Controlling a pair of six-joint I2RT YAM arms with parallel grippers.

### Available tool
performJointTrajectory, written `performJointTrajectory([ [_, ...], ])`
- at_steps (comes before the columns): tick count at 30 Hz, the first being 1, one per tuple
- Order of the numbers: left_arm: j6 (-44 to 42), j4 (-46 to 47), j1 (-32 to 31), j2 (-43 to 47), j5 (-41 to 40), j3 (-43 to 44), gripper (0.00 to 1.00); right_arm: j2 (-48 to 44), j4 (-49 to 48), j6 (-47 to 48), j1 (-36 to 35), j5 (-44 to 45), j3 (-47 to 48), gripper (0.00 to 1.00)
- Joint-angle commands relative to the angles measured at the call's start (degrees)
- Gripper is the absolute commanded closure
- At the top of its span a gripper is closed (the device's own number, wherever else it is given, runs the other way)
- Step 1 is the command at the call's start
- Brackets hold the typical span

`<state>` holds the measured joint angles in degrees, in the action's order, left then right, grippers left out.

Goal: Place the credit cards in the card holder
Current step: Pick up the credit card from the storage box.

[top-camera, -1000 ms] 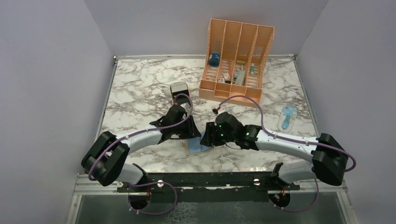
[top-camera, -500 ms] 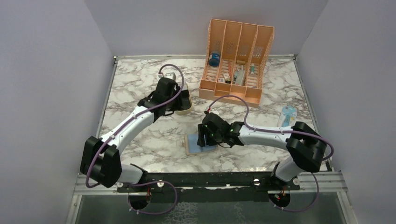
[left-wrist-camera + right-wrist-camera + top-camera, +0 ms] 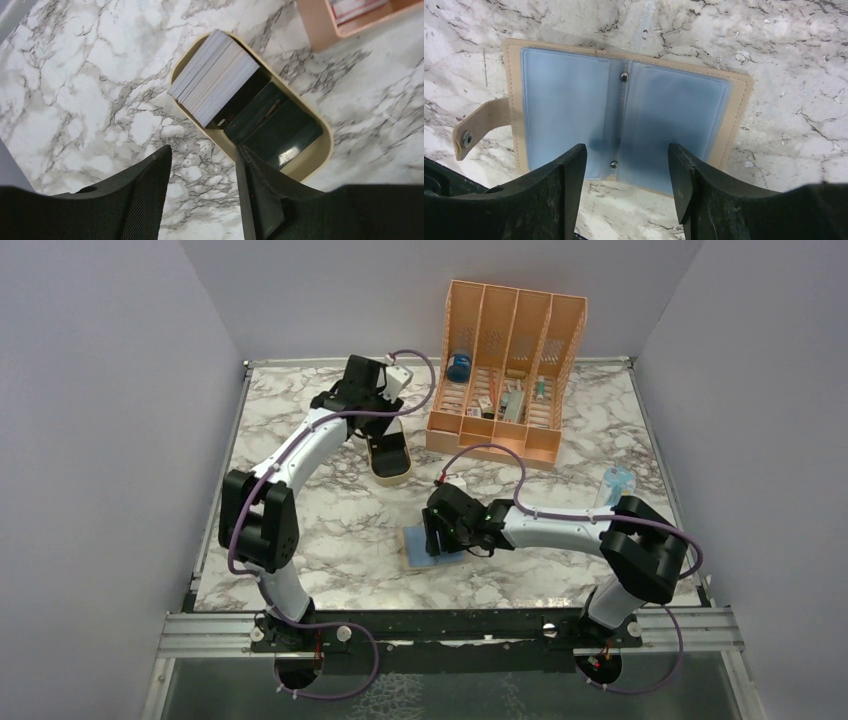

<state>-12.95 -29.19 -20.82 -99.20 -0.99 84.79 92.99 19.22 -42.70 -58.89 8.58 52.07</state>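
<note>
Marble table; left arm outstretched, right arm bent over card holder.

We see soft, even, bright light from overhead. Shadows on the white, grey-veined marble bench are faint. A small glare spot sits on a glossy black plastic card. The black fingers of the left gripper look blurred.

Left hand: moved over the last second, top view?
Yes. The left hand swung away from the card holder, up-view toward the fixed orange organizer, and is now at the oval tray.
</note>
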Motion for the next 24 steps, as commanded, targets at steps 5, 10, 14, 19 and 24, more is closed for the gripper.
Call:
performJointTrajectory([
  [5,-24.45,-4.07,-0.18,-4.85,5.62,1.79,0.47,-0.98,0.84,0.90,-0.30,2.57,1.34,0.39],
  [10,-26.13,-3.65,-0.12,-8.38,6.90,4.97,0.47,-0.28,0.59,0.18,-0.34,1.60,2.14,0.39],
  [14,-24.05,-3.67,-0.10,-12.01,5.78,8.76,0.47,0.33,1.61,0.50,-0.28,2.04,3.59,0.39],
  [19,-25.88,-3.35,-0.11,-14.43,7.56,10.07,0.48,0.22,2.10,0.60,-0.27,1.63,4.44,0.39],
  [24,-27.65,-2.33,-0.18,-15.90,7.51,9.70,0.48,-0.66,1.96,0.42,-0.33,1.75,4.31,0.39],
])
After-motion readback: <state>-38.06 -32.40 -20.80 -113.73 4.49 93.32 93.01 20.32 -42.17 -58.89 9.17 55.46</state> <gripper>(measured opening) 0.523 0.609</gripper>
